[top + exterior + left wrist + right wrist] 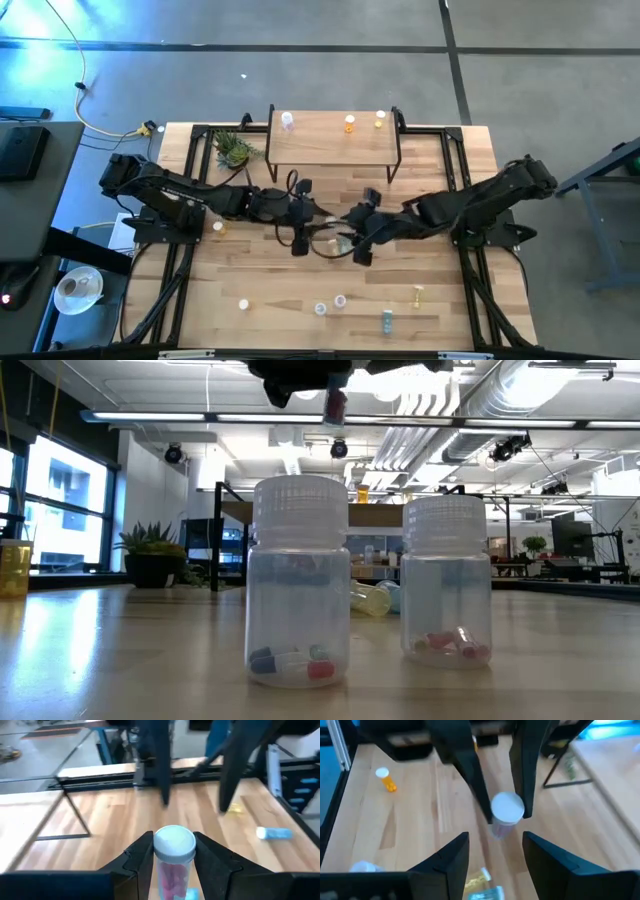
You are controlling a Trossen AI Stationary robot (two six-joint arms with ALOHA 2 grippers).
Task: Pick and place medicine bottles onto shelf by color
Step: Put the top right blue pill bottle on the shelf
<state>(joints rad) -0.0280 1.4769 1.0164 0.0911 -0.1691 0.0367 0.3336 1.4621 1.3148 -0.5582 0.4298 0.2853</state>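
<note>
Wood-plank tabletop [250, 280] below, my left tool [170, 857] clamps a pink bottle [173, 855] upright mid-table; my right tool [492, 852] gapes just beside it. Behind both sits the shelf [330, 140], about midway between my arms.

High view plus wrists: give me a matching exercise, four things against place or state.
Things:
A. left claw
B. right claw
C. potted plant
D. lying teal bottle

Places or states:
1. open, holding nothing
2. shut on the pink-filled bottle
3. near the table's front edge
4. beside the shelf's left end

Pairs: A-2, B-1, C-4, D-3
</note>
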